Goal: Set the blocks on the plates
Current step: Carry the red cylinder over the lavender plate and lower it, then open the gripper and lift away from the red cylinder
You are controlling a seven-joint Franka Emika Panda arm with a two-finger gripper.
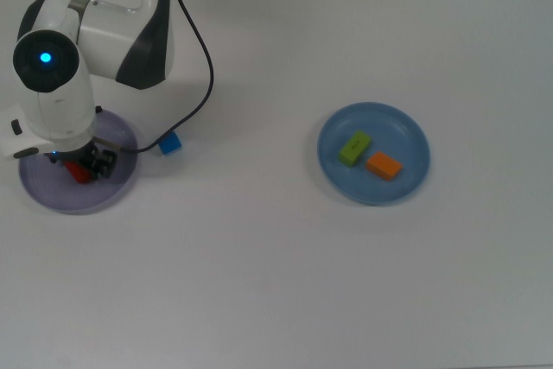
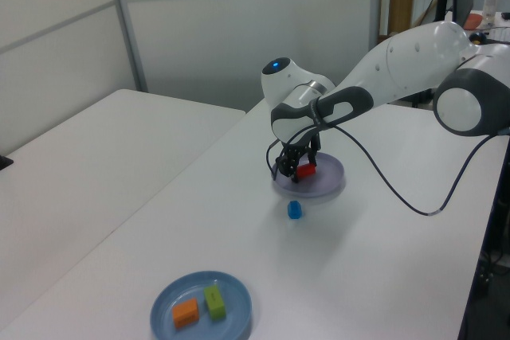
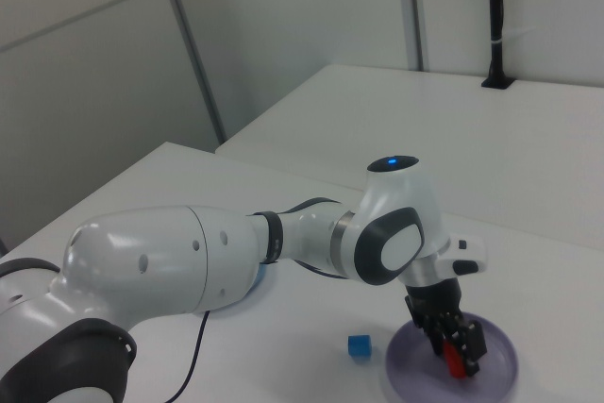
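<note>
My gripper [image 1: 83,167] [image 2: 299,170] [image 3: 455,354] hangs low over the lavender plate [image 1: 54,199] [image 2: 331,187] [image 3: 500,370], shut on the red block [image 1: 79,173] [image 2: 306,170] [image 3: 454,361]. The blue cube [image 1: 170,143] [image 2: 295,210] [image 3: 358,346] lies on the table just beside that plate. On the blue plate [image 1: 406,127] [image 2: 236,286] at the top view's right rest the lime-green block [image 1: 355,148] [image 2: 214,302] and the orange block [image 1: 384,165] [image 2: 186,312].
The arm's black cable [image 1: 203,75] [image 2: 374,193] loops over the table by the blue cube. The white arm body [image 1: 95,32] covers the back of the lavender plate in the top view. A wall panel [image 2: 239,29] stands behind the table.
</note>
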